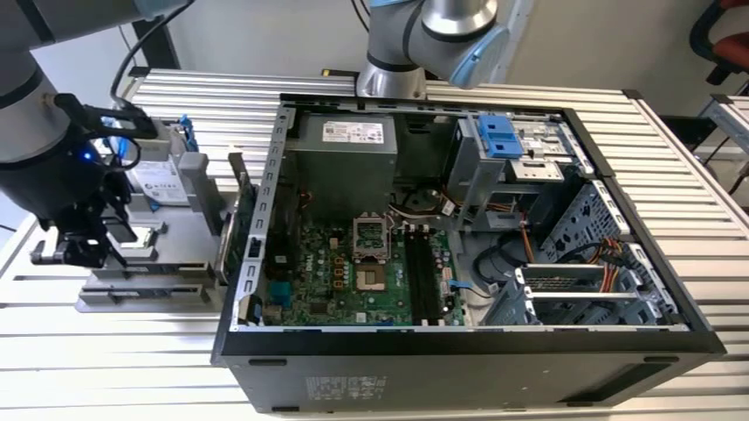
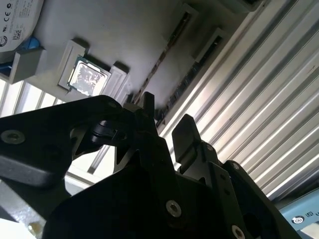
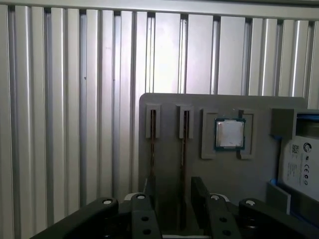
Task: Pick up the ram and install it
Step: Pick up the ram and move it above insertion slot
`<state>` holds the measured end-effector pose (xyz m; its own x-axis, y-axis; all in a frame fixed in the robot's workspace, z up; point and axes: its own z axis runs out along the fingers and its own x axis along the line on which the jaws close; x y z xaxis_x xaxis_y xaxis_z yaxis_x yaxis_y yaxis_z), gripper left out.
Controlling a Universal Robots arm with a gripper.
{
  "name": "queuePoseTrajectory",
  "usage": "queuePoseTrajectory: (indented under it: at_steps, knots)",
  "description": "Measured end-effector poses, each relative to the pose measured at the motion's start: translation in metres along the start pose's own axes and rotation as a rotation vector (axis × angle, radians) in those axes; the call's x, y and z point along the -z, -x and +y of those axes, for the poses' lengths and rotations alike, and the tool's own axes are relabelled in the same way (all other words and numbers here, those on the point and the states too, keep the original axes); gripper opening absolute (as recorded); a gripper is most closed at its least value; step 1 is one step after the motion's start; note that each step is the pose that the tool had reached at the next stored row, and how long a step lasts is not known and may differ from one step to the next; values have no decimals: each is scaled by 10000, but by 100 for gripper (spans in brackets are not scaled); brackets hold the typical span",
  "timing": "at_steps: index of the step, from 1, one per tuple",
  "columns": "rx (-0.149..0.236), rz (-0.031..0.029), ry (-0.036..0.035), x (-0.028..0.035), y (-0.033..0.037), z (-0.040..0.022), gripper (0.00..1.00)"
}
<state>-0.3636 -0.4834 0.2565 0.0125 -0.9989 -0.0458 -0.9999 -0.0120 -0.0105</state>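
- The pincer (image 1: pixel 88 250) hangs over a grey holder (image 1: pixel 153 289), which stands on the slatted metal table (image 1: pixel 690 175) beside the open computer case (image 1: pixel 468 351).
- Its two dark fingers (image 3: pixel 199 191) stand apart with a clear gap between them. The pincer (image 3: pixel 174 188) is open and has hold of nothing.
- The ram (image 3: pixel 184 149) stands on its edge in a narrow slot of the holder (image 3: pixel 164 104), below the pincer and just ahead of the fingertips.
- A second ram stick (image 3: pixel 152 149) stands in the next slot, parallel to the first one and just beside it.
- In the first wrist view the ram is in line with the gap. In the second wrist view the pincer (image 2: pixel 167 119) seems in line with the second ram stick (image 2: pixel 192 74) rather than with the ram (image 2: pixel 164 55). So I cannot tell which stick is under the gap, nor whether a finger touches one.
- A square silver processor (image 3: pixel 230 133) lies flat in its own pocket, farther from the pincer than both sticks, on the ram's side.
- The hard drive (image 3: pixel 299 164) with blue rails is beyond the processor, at the holder's far end.
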Motion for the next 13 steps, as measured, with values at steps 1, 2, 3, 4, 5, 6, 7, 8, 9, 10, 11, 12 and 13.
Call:
queuePoseTrajectory:
  at_steps: [1,2,3,4,5,6,7,8,9,10,11,12,13]
  knots:
    - [-3,0,0,-16,-1,0,100]
    - [-9,0,1,-34,-2,0,100]
    - [-24,0,0,-53,-3,0,100]
    - [-49,0,0,-71,-4,0,100]
    - [-72,0,-3,-89,-5,-2,100]
    - [-91,1,-3,-107,-7,-6,100]
    - [-110,1,-4,-123,-10,-12,100]
    - [-133,0,-6,-140,-15,-17,100]
    - [-146,2,-5,-154,-22,-23,100]
    - [-158,2,-5,-168,-32,-30,100]
    - [-172,3,-5,-178,-43,-32,100]
    - [-190,3,-6,-188,-58,-32,100]
    - [-210,3,-7,-198,-75,-32,100]
